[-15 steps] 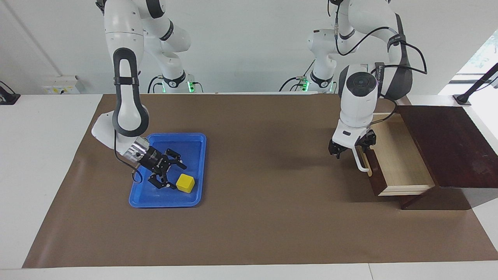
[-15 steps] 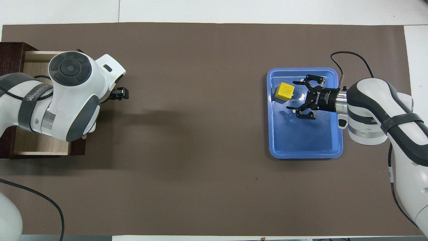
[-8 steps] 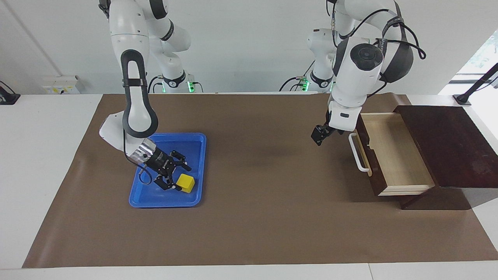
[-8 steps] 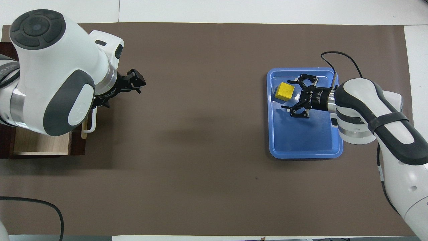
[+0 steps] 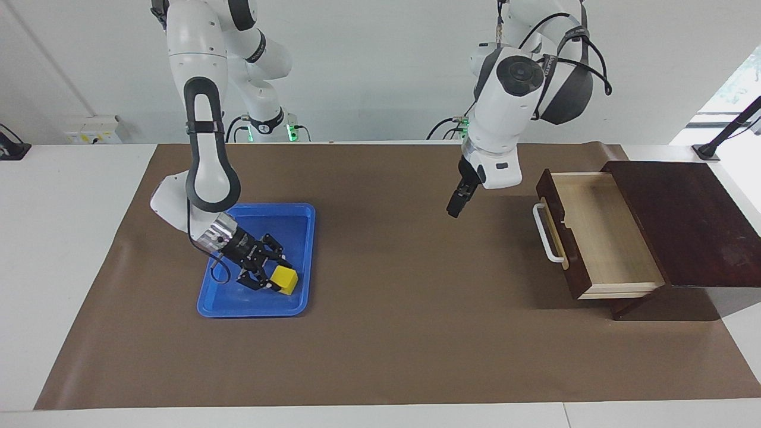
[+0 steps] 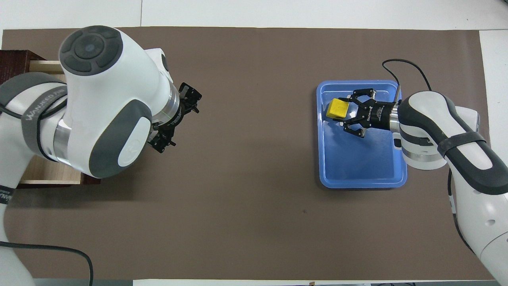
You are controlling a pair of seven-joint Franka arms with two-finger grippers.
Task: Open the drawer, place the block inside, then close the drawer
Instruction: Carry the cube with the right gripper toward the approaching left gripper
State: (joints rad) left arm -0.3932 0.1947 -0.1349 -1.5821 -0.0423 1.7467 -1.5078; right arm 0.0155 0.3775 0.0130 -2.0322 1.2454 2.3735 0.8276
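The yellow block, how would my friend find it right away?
Look for the flat blue tray at the right arm's end of the brown mat. Inside sits the yellow block, the right end effector against it; nothing else here is yellow.

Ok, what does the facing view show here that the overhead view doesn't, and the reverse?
Facing only: the open drawer's white handle and whole pale inside; overhead, the left arm covers most of it. Overhead only: the left gripper spread open over the mat. Both: the right gripper closing on the block in the blue tray.
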